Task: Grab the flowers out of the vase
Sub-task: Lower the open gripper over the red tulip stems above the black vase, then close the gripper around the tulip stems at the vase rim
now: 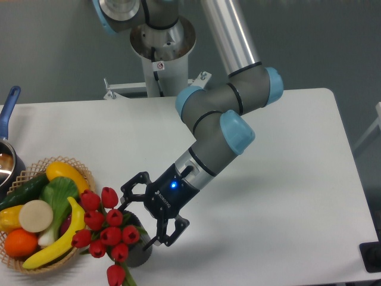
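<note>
The flowers (106, 231), a bunch of red tulip buds, stand in the dark grey vase (140, 255) near the table's front left edge and lean left toward the basket. One bud hangs low at the front. My gripper (139, 224) is open, with its two black fingers on either side of the vase's top, just right of the buds. One finger (128, 189) is behind the vase and the other (166, 233) is in front of it, to the right. Neither finger visibly presses on the stems, which are hidden by the buds.
A woven basket (82, 168) with fruit and vegetables sits directly left of the flowers, touching the buds. A blue-handled metal pot (8, 156) is at the far left edge. The arm's base (159, 44) stands behind the white table (286, 196).
</note>
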Controlling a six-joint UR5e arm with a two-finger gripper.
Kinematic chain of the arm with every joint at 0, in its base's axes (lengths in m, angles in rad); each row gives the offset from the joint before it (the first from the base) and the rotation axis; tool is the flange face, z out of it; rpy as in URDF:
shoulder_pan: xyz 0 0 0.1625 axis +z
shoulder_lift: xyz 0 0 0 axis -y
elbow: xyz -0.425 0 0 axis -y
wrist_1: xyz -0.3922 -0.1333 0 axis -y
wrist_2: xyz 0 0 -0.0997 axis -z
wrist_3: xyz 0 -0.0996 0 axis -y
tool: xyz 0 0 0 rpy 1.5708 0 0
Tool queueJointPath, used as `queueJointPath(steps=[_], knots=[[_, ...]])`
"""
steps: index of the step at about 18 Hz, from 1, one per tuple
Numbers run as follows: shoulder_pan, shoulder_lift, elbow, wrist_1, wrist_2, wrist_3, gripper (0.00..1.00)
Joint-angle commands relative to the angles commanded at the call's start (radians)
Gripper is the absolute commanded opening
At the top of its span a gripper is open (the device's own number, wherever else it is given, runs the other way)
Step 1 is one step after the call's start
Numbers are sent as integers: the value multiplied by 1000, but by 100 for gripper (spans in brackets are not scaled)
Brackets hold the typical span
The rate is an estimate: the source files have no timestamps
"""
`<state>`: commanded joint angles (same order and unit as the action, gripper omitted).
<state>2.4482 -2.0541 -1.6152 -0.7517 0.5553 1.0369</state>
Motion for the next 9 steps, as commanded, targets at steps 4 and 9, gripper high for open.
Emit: queueJointPath(steps=[4, 9], knots=[[-5, 25, -51, 0, 0, 15, 100], [-14, 29, -49, 0, -2, 15, 100]])
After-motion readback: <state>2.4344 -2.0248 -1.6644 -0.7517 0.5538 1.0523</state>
